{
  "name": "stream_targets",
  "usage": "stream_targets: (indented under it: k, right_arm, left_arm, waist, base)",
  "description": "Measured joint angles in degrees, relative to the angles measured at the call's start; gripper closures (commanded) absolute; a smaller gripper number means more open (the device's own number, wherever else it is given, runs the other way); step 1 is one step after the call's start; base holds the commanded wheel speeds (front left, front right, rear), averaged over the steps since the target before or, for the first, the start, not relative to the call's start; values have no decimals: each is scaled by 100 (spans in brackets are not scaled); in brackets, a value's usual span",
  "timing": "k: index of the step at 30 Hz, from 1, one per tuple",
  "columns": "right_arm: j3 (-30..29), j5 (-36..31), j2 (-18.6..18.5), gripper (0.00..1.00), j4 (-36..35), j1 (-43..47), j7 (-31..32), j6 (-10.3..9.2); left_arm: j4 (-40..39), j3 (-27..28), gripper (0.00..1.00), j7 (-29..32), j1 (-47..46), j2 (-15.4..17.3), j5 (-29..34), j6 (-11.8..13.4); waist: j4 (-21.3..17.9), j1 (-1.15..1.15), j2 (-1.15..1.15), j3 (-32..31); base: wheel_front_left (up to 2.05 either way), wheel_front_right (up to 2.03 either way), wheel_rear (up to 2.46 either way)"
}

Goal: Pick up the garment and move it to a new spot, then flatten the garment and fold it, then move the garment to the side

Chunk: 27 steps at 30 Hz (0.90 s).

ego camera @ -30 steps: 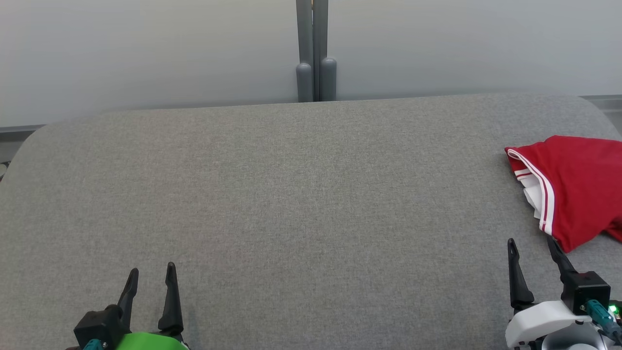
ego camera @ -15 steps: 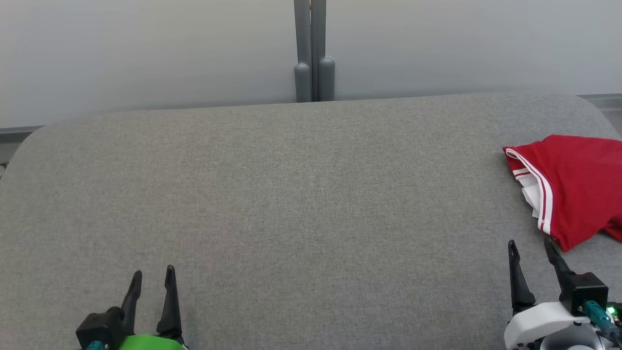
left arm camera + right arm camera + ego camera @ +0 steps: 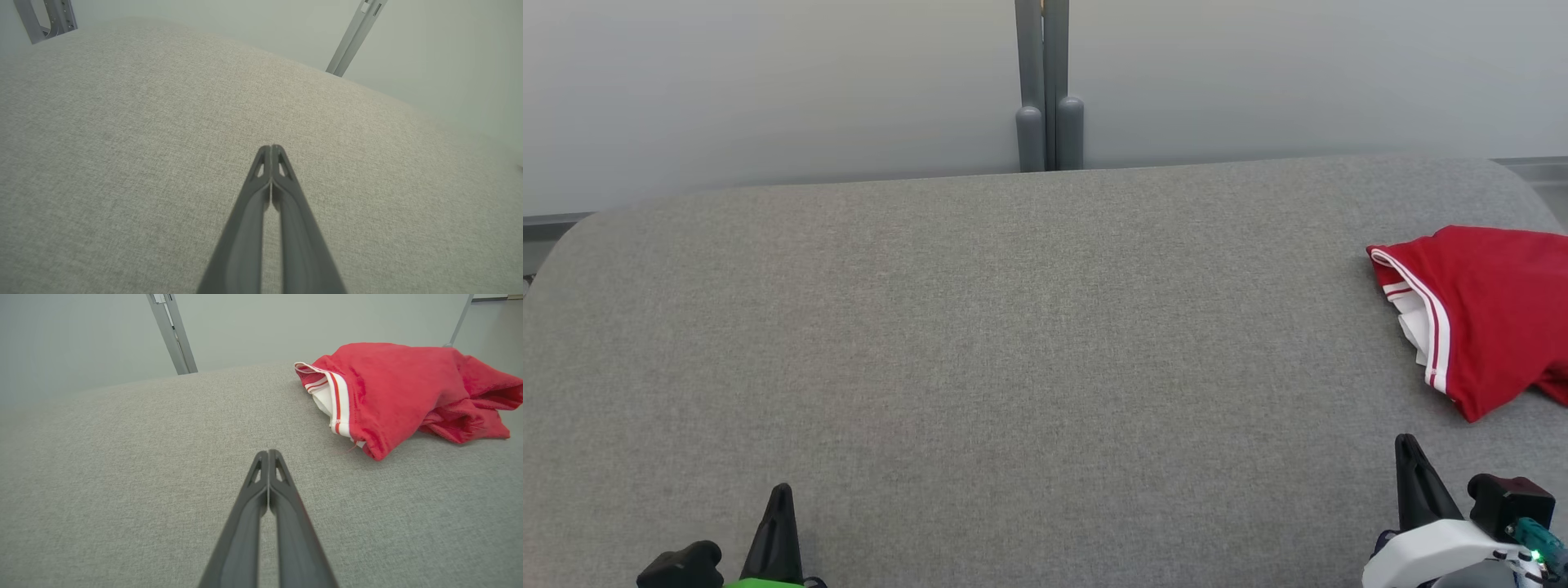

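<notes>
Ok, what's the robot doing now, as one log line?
item: crumpled red garment with white trim lying on grey fabric surface | left gripper: shut, empty | right gripper: shut, empty, apart from it

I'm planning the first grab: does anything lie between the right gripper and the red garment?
Nothing visible does. A stretch of bare grey table separates the right gripper from the garment, which lies crumpled ahead of it toward the table's right side. The gripper is shut and apart from the cloth.
</notes>
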Motion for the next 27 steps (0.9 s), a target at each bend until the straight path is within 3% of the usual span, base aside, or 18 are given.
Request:
stream_targets:
  k: [27]
  right_arm:
    - [160, 2808, -47, 100, -133, -217, 561, -1]
  left_arm:
    - [-243, 157, 100, 608, -223, 3, -2275, 0]
  waist:
    - [-37, 0, 0, 0]
  base:
    - [0, 0, 0]
